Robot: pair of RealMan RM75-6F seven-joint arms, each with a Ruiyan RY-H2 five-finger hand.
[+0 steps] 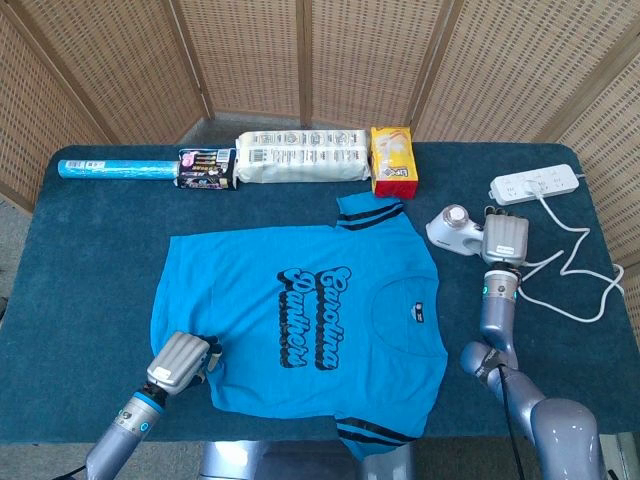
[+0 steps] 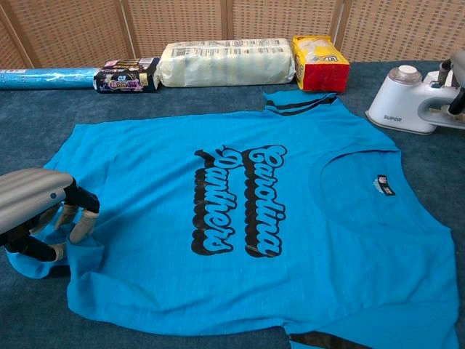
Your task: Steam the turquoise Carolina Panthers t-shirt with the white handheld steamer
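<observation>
The turquoise Carolina Panthers t-shirt (image 1: pixel 300 320) (image 2: pixel 247 218) lies flat on the dark blue table, collar toward my right. My left hand (image 1: pixel 180 362) (image 2: pixel 33 207) holds the shirt's near-left hem corner, the fabric bunched under its curled fingers (image 2: pixel 81 220). The white handheld steamer (image 1: pixel 452 228) (image 2: pixel 405 102) stands on the table to the right of the shirt. My right hand (image 1: pixel 505 240) (image 2: pixel 457 81) sits over the steamer's handle, back toward the head camera. It is mostly cut off at the chest view's right edge, where its fingers show apart beside the handle.
Along the far edge lie a blue roll (image 1: pixel 115 170), a dark packet (image 1: pixel 207 168), a long white package (image 1: pixel 300 157) and a yellow-red pack (image 1: pixel 393 158). A white power strip (image 1: pixel 535 185) with a looping cord (image 1: pixel 580 270) lies at the far right.
</observation>
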